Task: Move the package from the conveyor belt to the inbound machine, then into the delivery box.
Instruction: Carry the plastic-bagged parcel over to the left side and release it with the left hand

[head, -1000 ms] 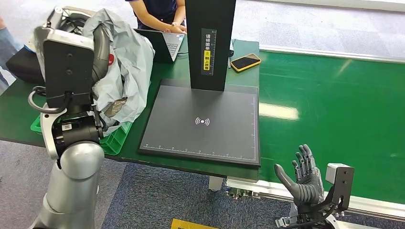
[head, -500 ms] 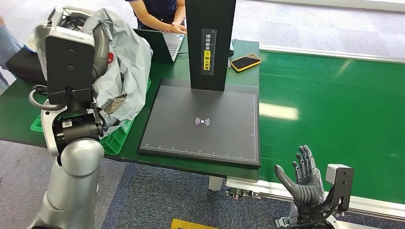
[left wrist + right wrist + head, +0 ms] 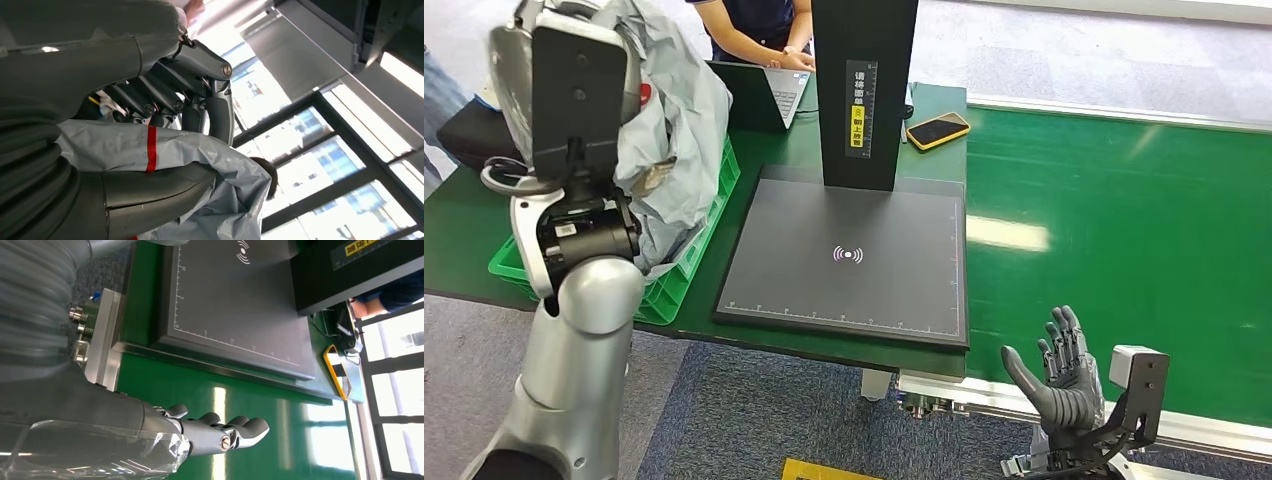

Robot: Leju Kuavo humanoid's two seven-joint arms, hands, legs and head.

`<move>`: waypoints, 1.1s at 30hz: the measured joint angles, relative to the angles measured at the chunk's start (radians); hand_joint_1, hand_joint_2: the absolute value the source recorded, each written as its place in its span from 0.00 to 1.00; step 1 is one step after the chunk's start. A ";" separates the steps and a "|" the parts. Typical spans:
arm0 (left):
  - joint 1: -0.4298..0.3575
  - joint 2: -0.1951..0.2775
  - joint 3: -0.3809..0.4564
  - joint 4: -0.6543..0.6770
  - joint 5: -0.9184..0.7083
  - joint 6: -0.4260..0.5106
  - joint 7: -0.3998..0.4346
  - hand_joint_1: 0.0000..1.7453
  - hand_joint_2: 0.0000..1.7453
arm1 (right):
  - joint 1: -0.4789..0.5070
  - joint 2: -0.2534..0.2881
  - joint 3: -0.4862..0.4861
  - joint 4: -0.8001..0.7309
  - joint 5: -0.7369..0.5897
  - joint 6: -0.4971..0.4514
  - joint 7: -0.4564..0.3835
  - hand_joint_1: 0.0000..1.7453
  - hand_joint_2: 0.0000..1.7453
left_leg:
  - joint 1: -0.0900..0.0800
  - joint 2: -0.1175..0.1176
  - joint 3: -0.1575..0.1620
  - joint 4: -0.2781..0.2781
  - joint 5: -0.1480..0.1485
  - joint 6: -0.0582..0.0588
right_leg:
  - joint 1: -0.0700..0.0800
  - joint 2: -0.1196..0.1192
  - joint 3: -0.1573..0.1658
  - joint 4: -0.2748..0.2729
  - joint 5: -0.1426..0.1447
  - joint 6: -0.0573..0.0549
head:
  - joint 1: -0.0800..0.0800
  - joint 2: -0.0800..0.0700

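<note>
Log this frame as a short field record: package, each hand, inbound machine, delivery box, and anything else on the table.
package: grey plastic bag, held up over the green crate
left hand: grips the package
right hand: open, low beside the conveyor belt
inbound machine: dark scan plate, nothing on it
delivery box: green crate at the table's left
other: yellow-cased phone, laptop with a person at it

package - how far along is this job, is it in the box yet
Done, it seems: the package is off the belt, and the scan pad lies bare, so that step appears past or skipped. In hand: the left hand grips the package, holding it raised above the green box. Left: lower it in and let go. The right hand hangs open, low beside the belt.
</note>
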 joint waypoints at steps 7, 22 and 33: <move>-0.127 0.003 0.117 0.267 -0.140 0.026 0.072 1.00 1.00 | -0.029 0.004 0.000 0.002 0.037 0.026 0.036 0.00 1.00 | 0.000 0.001 0.000 0.000 0.002 -0.002 | 0.001 0.001 -0.001 0.001 0.002 -0.002 | 0.000 0.000; -0.247 0.018 0.283 0.593 -0.280 0.028 0.130 1.00 1.00 | -0.063 0.004 0.000 0.026 0.050 0.053 0.039 0.00 1.00 | 0.001 0.001 0.000 0.000 0.002 -0.002 | 0.001 0.001 -0.001 0.001 0.002 -0.002 | 0.000 0.000; -0.254 0.019 0.293 0.705 -0.361 0.025 0.149 1.00 1.00 | -0.086 0.004 0.000 0.051 0.051 0.064 0.039 0.00 1.00 | 0.001 0.001 -0.001 0.000 0.002 -0.002 | 0.001 0.001 -0.001 0.001 0.002 -0.002 | 0.000 0.000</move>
